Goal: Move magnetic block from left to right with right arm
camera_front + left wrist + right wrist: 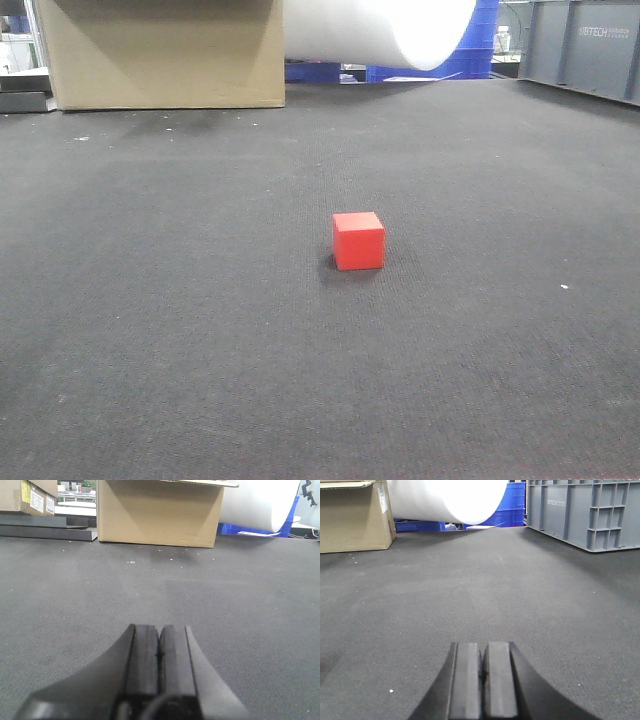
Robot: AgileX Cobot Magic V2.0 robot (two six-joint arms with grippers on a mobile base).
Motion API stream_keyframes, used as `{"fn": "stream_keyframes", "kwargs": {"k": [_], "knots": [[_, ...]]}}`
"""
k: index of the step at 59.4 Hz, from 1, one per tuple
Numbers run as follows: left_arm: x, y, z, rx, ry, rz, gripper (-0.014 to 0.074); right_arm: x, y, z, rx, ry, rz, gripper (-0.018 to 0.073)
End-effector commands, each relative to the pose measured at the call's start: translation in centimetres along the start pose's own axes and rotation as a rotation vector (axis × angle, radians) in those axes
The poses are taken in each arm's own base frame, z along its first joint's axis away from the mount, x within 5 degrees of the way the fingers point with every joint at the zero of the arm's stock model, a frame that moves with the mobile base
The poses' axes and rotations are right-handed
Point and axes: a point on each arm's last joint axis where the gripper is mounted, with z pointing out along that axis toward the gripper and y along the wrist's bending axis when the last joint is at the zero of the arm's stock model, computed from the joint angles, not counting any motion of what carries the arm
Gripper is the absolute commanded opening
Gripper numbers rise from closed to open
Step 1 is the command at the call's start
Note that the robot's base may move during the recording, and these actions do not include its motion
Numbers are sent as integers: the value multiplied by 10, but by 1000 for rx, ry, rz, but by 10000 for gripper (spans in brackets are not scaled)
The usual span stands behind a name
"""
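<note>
white roll (380,30) and cardboard box (165,55) cut off above

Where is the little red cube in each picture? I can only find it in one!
Front view: the red cube sits on the dark mat, just right of the middle.
Left wrist view: not in it; only the shut left gripper.
Right wrist view: not in it; only the shut right gripper.
Shared landmark: the cardboard box.

Even bright light; white roll (380,30) overexposed; soft shadows; near gripper edges blurred.
</note>
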Motion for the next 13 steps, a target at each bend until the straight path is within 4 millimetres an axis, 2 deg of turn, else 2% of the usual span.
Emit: {"fn": "stream_keyframes", "kwargs": {"k": [1,13], "knots": [[-6,-1,-1,11,-90,-5,-116,-11,0,-2,-1,-118,-12,69],[-6,-1,-1,11,-90,-5,-116,-11,0,-2,-1,-118,-12,69]]}}
